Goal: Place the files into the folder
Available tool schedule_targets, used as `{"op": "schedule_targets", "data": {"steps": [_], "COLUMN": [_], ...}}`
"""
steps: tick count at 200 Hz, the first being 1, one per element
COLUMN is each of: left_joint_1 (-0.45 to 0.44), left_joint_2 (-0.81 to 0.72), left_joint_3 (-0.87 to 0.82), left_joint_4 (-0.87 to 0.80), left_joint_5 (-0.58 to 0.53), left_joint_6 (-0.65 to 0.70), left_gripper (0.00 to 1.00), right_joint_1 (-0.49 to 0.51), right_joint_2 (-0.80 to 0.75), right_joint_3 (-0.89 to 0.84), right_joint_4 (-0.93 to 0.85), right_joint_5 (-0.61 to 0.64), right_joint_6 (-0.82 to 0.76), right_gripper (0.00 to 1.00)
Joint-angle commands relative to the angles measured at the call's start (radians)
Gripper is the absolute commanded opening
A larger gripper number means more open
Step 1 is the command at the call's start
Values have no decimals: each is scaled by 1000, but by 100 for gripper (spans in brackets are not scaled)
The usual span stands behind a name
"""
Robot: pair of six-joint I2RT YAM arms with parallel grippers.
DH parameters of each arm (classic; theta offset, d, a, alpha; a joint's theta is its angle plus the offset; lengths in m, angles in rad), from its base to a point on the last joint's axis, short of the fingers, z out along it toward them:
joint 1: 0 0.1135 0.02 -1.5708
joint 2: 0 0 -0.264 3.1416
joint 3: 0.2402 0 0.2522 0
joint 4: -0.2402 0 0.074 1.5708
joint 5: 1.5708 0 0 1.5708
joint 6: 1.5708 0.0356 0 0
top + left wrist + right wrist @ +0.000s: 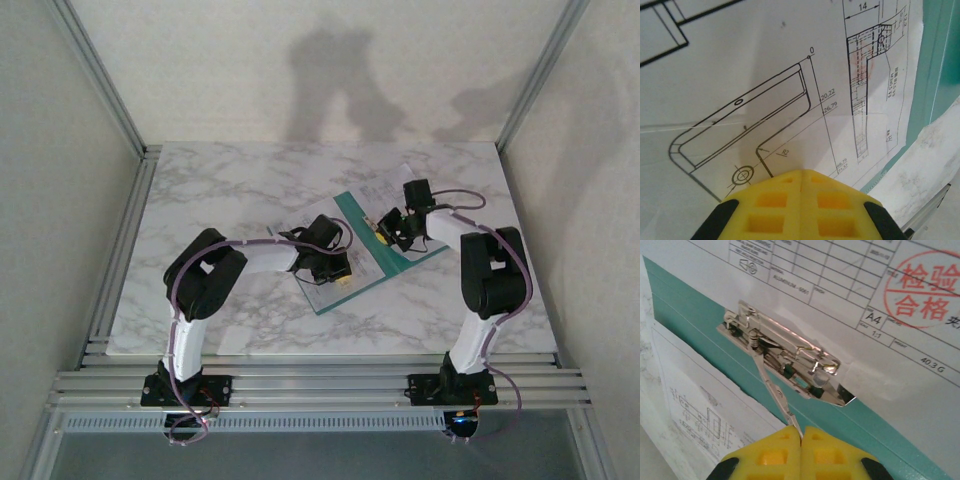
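Note:
The teal folder (351, 216) lies open in the middle of the table, with printed files (385, 190) on it. In the left wrist view my left gripper (804, 172) is shut, its yellow tips down against a sheet with a technical drawing (765, 75). The folder's edge (940, 50) shows on the right, and I cannot tell whether the sheet is pinched. My right gripper (801, 430) is shut on the thin lever (772, 385) of the metal clip (785, 357) on the folder's fold (700, 320). A sheet with a red stamp (890, 350) lies past the clip. Another sheet (695, 385) lies on its near side.
The marble table (230, 190) is bounded by an aluminium rail (320, 385) at the near edge, where both arm bases stand. A frame post (100, 80) rises at the left and plain walls stand behind. The left gripper (345, 280) and right gripper (383, 235) sit close together over the folder.

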Motion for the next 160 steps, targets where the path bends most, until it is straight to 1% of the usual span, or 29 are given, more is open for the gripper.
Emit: {"op": "schedule_targets", "data": {"steps": [1, 26, 77, 133, 160], "left_joint_1": [14, 16, 22, 50, 59], "left_joint_2": [17, 9, -3, -42, -57], "left_joint_3": [-47, -64, -93, -175, -200], "left_joint_4": [-80, -83, -91, -104, -97], "left_joint_5": [-51, -55, -61, -78, -76], "left_joint_6": [-5, -2, -1, 6, 10], "left_gripper": [3, 4, 3, 3, 3], "right_joint_1": [-24, -25, -25, -22, -24], "right_joint_2": [14, 16, 38, 10, 11], "right_joint_3": [-81, -121, -136, -148, -169], "right_joint_4": [21, 65, 84, 65, 66], "right_joint_5": [113, 123, 149, 123, 141], "right_joint_6": [19, 44, 71, 117, 126], "right_gripper": [0, 0, 0, 0, 0]}}
